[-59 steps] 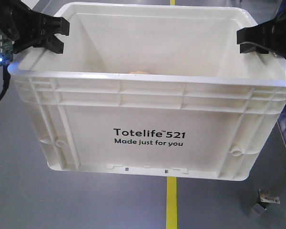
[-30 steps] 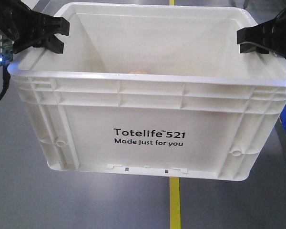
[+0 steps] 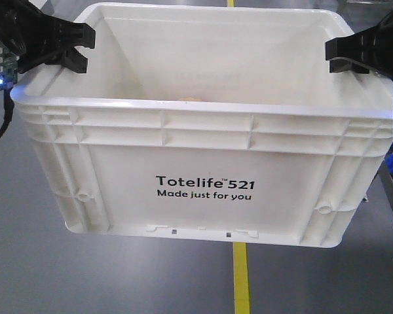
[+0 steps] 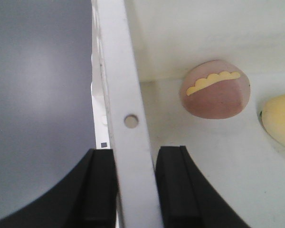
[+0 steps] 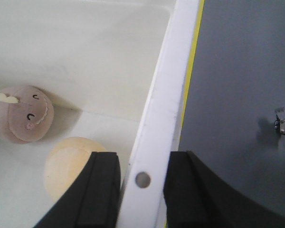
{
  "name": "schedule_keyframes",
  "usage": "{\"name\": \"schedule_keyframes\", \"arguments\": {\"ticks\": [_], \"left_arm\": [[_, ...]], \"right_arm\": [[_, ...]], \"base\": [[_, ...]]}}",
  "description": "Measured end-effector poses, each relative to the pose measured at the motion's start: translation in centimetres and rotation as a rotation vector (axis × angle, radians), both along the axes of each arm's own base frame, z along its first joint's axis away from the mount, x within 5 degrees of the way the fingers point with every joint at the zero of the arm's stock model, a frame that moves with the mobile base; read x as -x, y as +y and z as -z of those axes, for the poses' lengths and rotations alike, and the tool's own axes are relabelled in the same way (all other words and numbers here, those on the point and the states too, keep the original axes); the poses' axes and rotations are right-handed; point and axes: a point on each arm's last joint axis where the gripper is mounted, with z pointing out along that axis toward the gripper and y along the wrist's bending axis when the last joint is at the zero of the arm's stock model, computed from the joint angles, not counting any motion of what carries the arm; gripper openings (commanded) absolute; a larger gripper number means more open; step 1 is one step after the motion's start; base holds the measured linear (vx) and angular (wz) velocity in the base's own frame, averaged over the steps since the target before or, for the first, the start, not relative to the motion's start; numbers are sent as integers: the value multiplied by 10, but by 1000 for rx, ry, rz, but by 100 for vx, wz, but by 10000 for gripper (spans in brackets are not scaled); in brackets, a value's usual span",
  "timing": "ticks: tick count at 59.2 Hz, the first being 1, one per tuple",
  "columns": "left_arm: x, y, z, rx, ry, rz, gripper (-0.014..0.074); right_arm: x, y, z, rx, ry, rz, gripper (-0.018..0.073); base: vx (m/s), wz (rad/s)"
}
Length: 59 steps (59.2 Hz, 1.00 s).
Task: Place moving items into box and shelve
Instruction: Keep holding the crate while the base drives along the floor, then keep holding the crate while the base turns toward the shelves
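Grips box at opposite rim walls with left claw and right claw, each pinched on it. Carries moving items on its bottom. Has shifted over yellow floor line since a second ago: loading apparently done, shelving transit begun.

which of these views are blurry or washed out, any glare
Front-facing view: print on the box is sharp, its inside washed out white. Left wrist view: left gripper close and soft-edged, faint sheen on the floor. Right wrist view: right gripper blurred, pale yellow item soft.
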Motion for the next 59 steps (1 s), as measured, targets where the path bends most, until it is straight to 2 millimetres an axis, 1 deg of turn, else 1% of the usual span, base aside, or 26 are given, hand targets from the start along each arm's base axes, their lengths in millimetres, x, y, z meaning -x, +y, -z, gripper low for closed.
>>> {"name": "schedule_keyframes", "arguments": {"ticks": [59], "left_arm": [[0,0,0,0,-1,0,-6]], "right_arm": [[0,0,0,0,0,0,-6]], "base": [[46,-6]]}}
